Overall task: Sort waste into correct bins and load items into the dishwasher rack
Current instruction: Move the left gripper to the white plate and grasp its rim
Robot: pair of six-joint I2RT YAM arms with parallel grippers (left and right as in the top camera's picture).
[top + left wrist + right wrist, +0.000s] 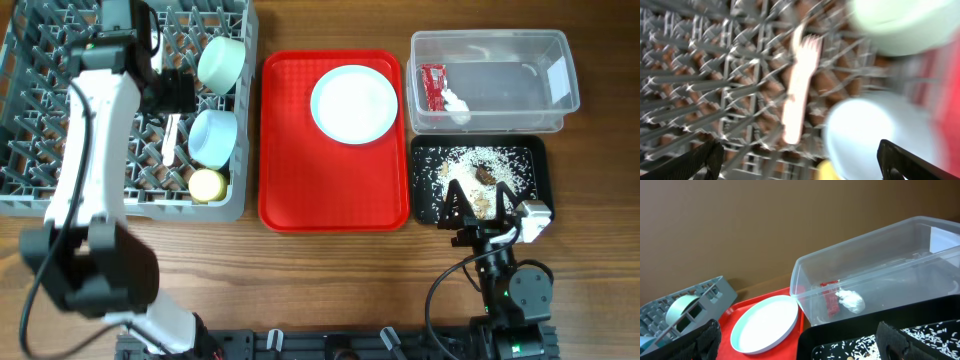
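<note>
- Overhead: reaches left arm across dishwasher rack [30, 130], left pincer [172, 92] above fork [170, 140]; bends right arm low, right pincer [478, 200] over black tray [530, 165].
- Left wrist: spread wide, empty; fork lying on pegs.
- Right wrist: spread wide, empty; faces clear tub [880, 265] holding wrapper [830, 302].

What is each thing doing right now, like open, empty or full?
Left hand, open over the dishwasher rack.
Right hand, open, holding nothing.
Plate, empty, on the red tray.
Fork, lying in the rack.
Green bowl, in the rack.
Blue bowl, in the rack.
Yellow cup, in the rack.
Clear tub, holding the wrapper.
Black tray, strewn with rice crumbs.
</note>
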